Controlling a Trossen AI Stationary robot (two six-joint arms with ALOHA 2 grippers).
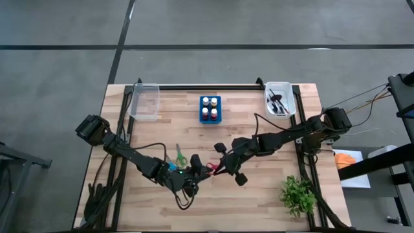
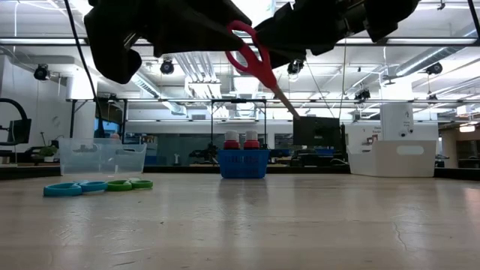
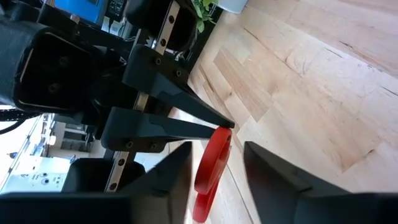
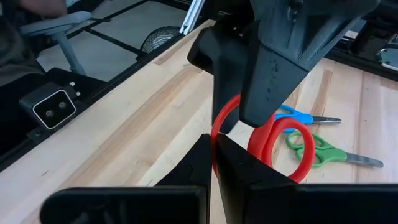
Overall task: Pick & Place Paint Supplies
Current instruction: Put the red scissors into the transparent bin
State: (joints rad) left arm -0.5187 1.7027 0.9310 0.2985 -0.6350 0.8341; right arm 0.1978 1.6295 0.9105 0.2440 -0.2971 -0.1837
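Above the tabletop (image 1: 259, 194), right end effector (image 4: 214, 146) pinches red scissors (image 4: 273, 146); left end effector (image 3: 214, 165) straddles a handle loop, part-spread; early release risks dropping them.

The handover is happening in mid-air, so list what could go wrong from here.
The red scissors hang above the table, pinched only by the right gripper. The jaws of the left gripper flank the handle loop with gaps, so an early release might drop them.
A drop could scatter the green scissors and blue scissors on the table nearby.
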